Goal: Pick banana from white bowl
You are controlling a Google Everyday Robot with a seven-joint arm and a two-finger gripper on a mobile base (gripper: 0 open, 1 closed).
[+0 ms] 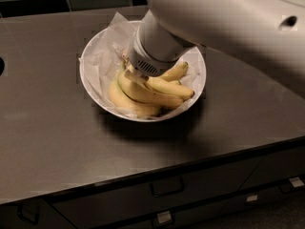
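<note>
Here, one wide white bowl point(87, 82) on one dark counter point(47, 128), one crumpled paper lining point(102, 61), we count four yellow bananas point(152, 95) bunched inside, one gripper point(135, 74) at their stems, its grip we cannot tell.
</note>
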